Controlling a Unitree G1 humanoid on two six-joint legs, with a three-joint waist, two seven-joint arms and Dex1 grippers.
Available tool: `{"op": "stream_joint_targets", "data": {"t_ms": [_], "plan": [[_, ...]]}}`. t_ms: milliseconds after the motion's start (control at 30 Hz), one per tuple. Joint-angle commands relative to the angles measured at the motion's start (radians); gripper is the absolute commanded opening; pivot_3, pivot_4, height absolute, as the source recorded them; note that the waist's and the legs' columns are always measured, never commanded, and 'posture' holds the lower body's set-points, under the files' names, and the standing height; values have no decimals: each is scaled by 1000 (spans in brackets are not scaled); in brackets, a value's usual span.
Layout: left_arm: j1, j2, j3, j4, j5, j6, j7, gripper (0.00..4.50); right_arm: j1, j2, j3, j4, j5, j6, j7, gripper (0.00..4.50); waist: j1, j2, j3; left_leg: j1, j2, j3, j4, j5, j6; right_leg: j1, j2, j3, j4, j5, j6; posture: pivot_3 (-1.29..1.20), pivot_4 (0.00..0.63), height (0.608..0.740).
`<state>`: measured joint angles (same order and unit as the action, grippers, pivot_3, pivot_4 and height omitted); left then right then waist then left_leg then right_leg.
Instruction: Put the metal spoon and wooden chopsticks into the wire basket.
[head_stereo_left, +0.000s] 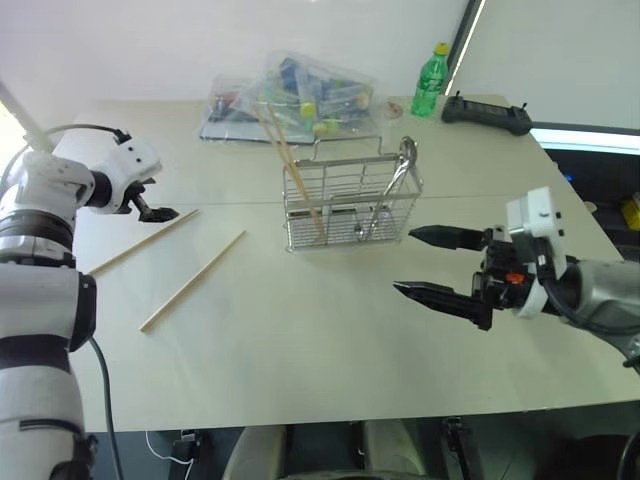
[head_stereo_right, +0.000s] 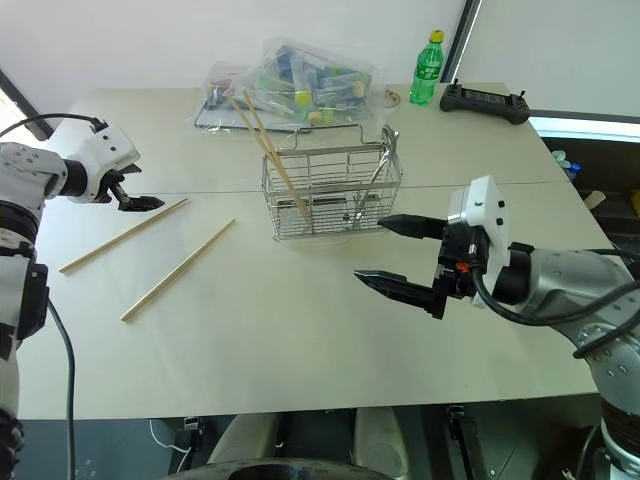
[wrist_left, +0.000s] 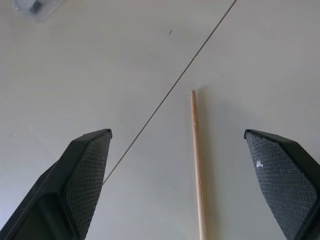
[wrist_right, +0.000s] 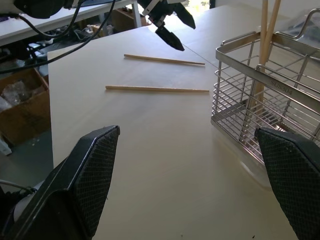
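Tabletop (head_stereo_left: 330, 330): two loose chopsticks (head_stereo_left: 192, 280), two basketed.

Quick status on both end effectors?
Left end effector: open, empty, above a chopstick.
Right end effector: open, empty.

Metal spoon (head_stereo_left: 392, 190) and two wooden chopsticks (head_stereo_left: 290, 165) lean in the wire basket (head_stereo_left: 345, 205); two lie on the table

L pincer (head_stereo_left: 160, 212) open, angled fwd-down, R pincer (head_stereo_left: 427, 264) open wide, near level, pointing left
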<state>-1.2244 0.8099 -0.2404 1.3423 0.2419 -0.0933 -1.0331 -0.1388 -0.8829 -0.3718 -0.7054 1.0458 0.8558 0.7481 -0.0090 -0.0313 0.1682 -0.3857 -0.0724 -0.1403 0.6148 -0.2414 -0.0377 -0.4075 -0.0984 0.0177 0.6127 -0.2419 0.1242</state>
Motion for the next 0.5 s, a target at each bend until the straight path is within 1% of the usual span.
{"op": "stream_joint_targets", "data": {"t_ms": [33, 300, 500], "plan": [[-3, -9, 30, 2, 5, -8, 9, 4500, 14, -19, -64, -45, 55, -2, -43, 4436, 0, 0, 0, 0, 0, 0, 0, 0, 0, 0, 0, 0, 0, 0, 0, 0, 150, 734], [21, -43, 41, 14, 34, 8, 87, 4500, -13, -69, -78, -16, 120, 14, -101, 4436, -2, -1, 0, 1, 0, 0, 1, 0, 0, 0, 0, 0, 0, 1, 0, 0, 150, 734], [76, -55, 38, 18, 65, 6, 190, 4500, -12, -117, -113, -13, 209, 32, -132, 4436, -1, -1, 0, 0, 0, 0, 1, 0, 0, 0, 0, 0, 0, 1, 0, 0, 150, 734]]}}
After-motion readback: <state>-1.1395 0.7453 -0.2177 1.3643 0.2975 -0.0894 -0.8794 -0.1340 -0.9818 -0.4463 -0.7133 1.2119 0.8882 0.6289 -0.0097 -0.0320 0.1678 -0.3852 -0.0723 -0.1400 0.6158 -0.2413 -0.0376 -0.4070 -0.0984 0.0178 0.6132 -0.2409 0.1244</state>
